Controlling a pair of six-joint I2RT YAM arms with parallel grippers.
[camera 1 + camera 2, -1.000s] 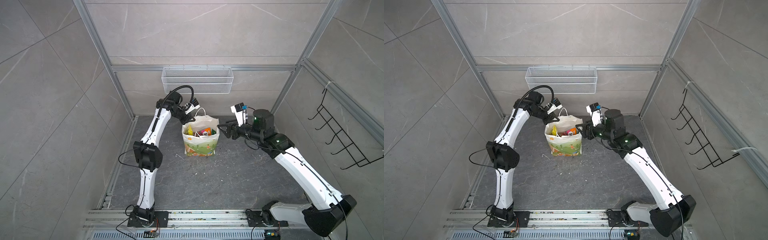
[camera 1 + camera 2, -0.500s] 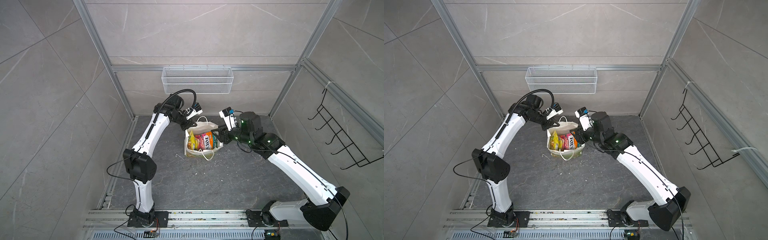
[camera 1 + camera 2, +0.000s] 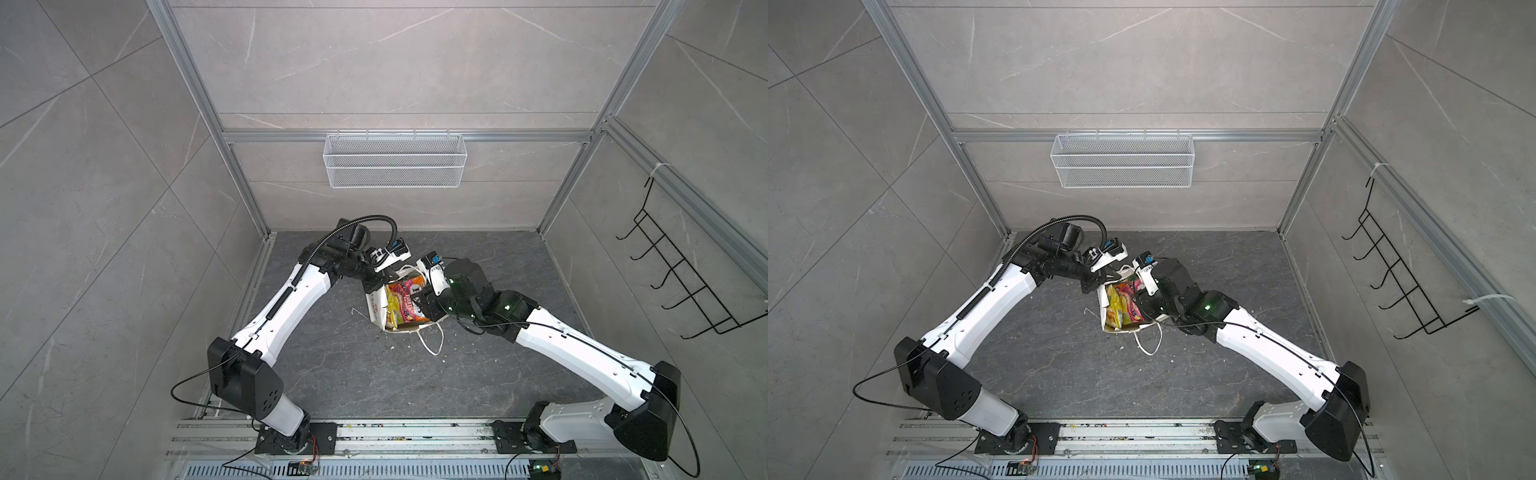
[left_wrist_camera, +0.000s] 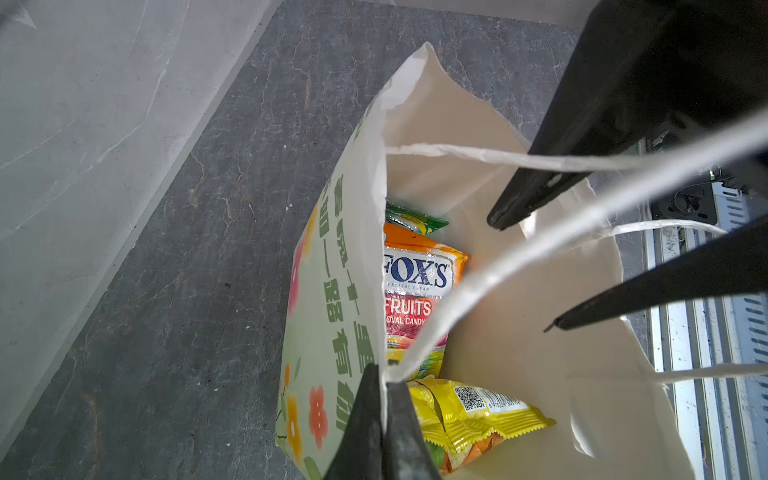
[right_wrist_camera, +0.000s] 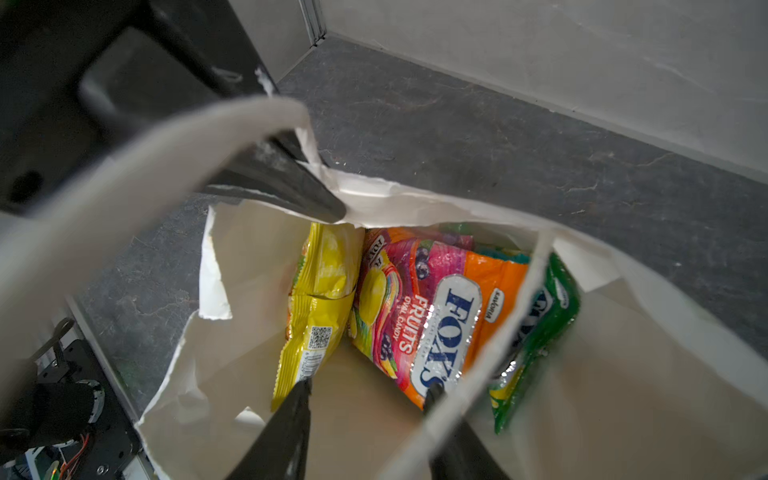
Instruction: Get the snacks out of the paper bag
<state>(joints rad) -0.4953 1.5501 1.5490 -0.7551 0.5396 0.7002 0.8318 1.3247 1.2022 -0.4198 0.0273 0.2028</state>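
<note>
The paper bag (image 3: 376, 309) stands on the counter (image 3: 457, 374) between the two arms, somewhat toward the far side, with its mouth turned upward. The left end effector (image 4: 384, 376) is closed on the far-left rim of the bag, beside one cord handle (image 4: 540, 237). I judge that this pinch holds the mouth wide and stops the light bag from sliding. All the snacks I can see are inside, leaning together: a yellow packet (image 5: 320, 299), an orange-pink packet (image 5: 436, 316) and a green packet (image 5: 544, 328). The right end effector (image 5: 370, 384) is inside the mouth with its jaws apart and empty, the tips just at the ends of the yellow and orange-pink packets. Probably one of these is the next to be grasped.
</note>
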